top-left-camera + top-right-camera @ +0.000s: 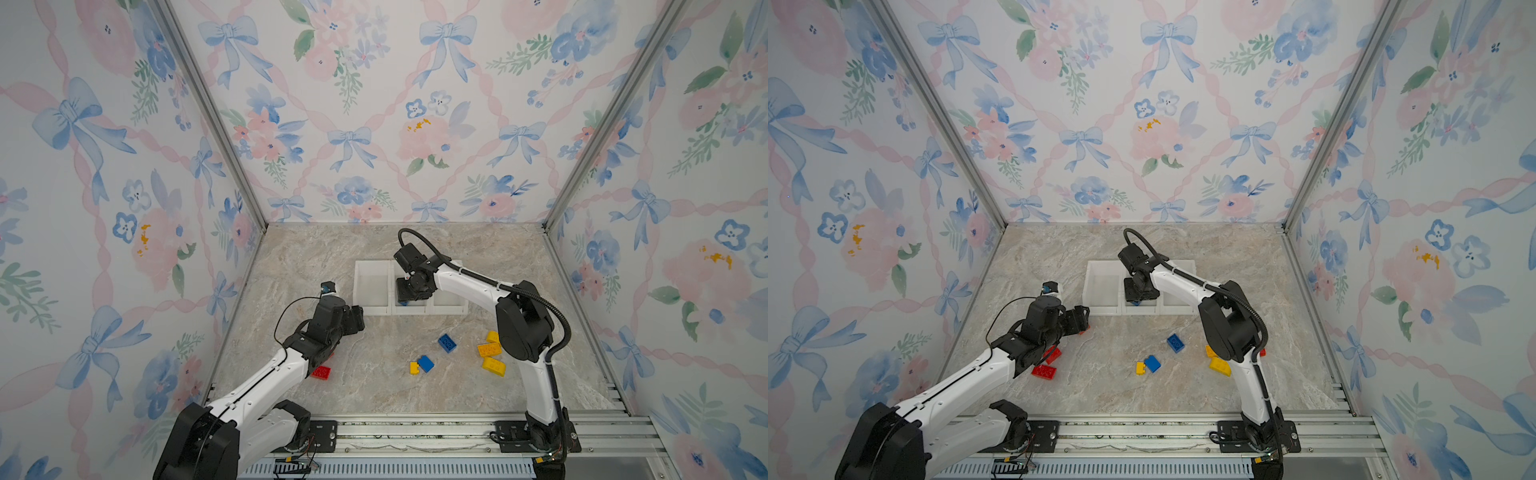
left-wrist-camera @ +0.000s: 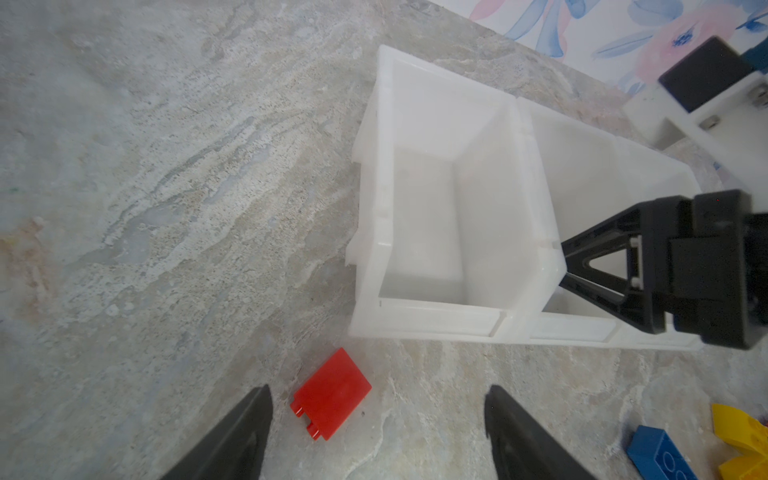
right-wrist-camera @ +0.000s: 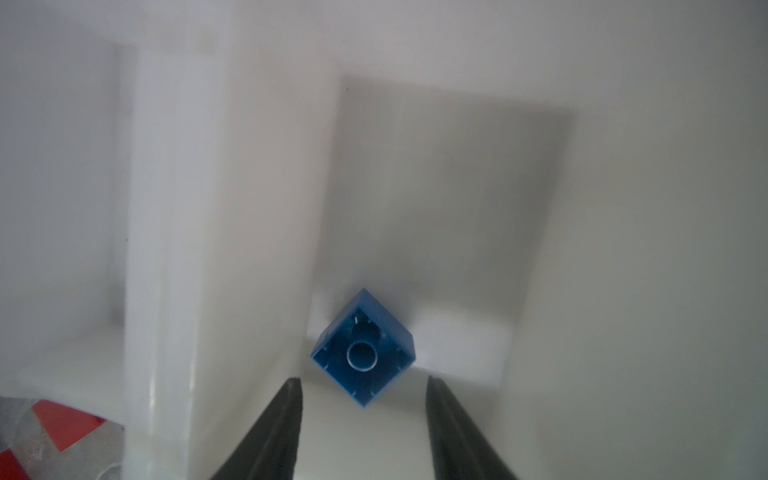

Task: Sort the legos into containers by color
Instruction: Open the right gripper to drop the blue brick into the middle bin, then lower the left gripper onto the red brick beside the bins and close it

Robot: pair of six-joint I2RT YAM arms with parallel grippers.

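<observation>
The space is closed in by a back wall (image 1: 374,124), a left wall (image 1: 83,208) and a right wall (image 1: 685,208), all papered in a pale print of blue bows, pink ribbons and watercolour flowers. The two rear corners are marked by bare aluminium posts (image 1: 216,124). A worktop (image 1: 332,257) with a beige-grey marbled stone pattern is laid between them. Its near edge is bounded by slotted aluminium rails (image 1: 415,432). Everything is lit softly and evenly.

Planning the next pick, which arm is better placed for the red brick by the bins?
Left. The open left gripper hovers over that red brick; the right gripper is in the middle bin with a blue brick.
</observation>
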